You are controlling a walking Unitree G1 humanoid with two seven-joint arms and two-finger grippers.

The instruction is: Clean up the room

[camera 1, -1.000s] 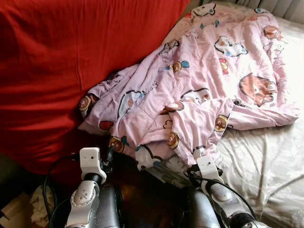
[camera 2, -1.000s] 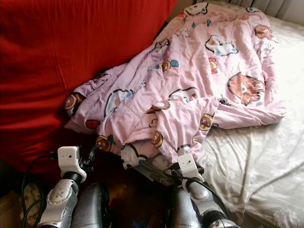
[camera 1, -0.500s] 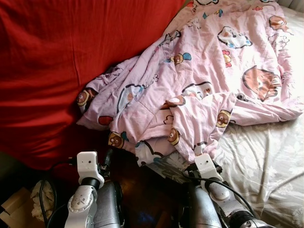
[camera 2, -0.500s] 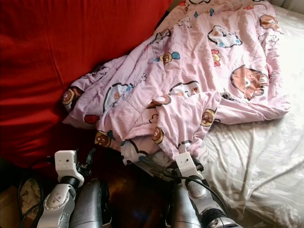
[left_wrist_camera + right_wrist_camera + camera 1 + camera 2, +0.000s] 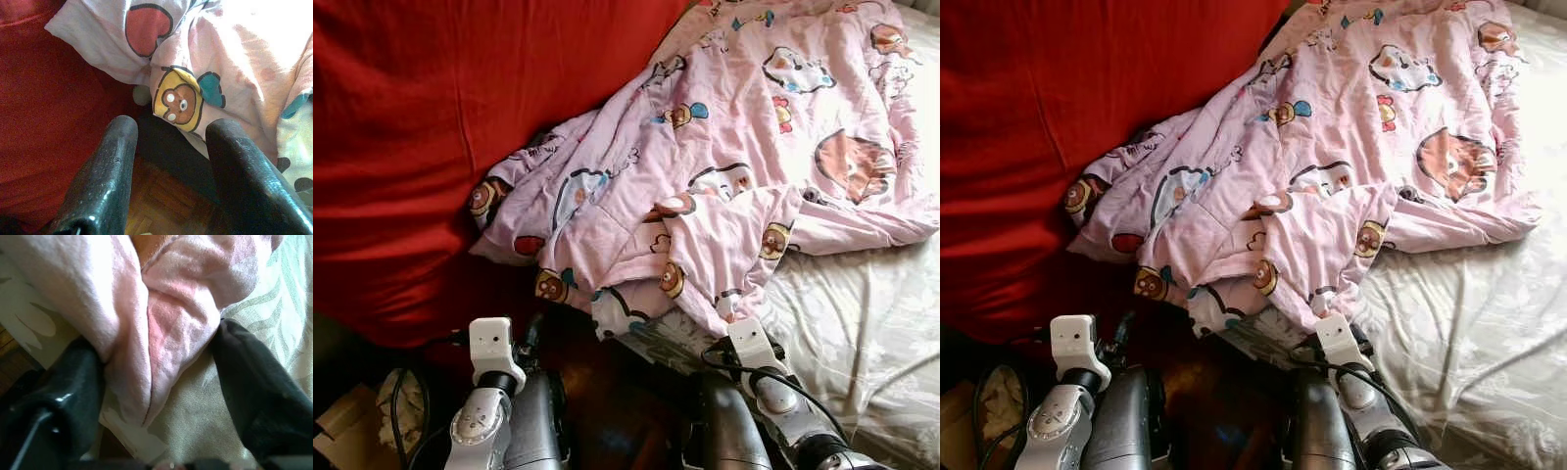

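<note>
Lower edge of the frame: both silver arms reach forward over a strip of dark wood floor (image 5: pixel 626 411).

Left gripper (image 5: pixel 168 134) at lower left, fingers spread wide with nothing between them, aimed at the hanging hem of the pink cartoon-print blanket (image 5: pixel 724 166), just short of the bear patch.

Right gripper (image 5: pixel 156 377) at lower centre-right, fingers wide, straddling a fold of the blanket corner where it lies on the pale patterned sheet (image 5: pixel 862 333). The fold sits between the fingers; not pinched, as far as the close view lets me judge.

Blanket is bunched from centre to upper right, crumpled against a large red cushion or cover (image 5: pixel 421 137) filling the upper left.

Step in hand, as I read it: taking hold of the near edge to straighten the bedding. Doing it well likely means closing the right fingers on the pink fold alone, not the sheet beneath, and bringing the left further in to catch the hem before any pull, so the cloth lifts evenly.

Containers: something pale, perhaps a box with crumpled material, at far lower left (image 5: pixel 372 421); too dim to tell
</note>
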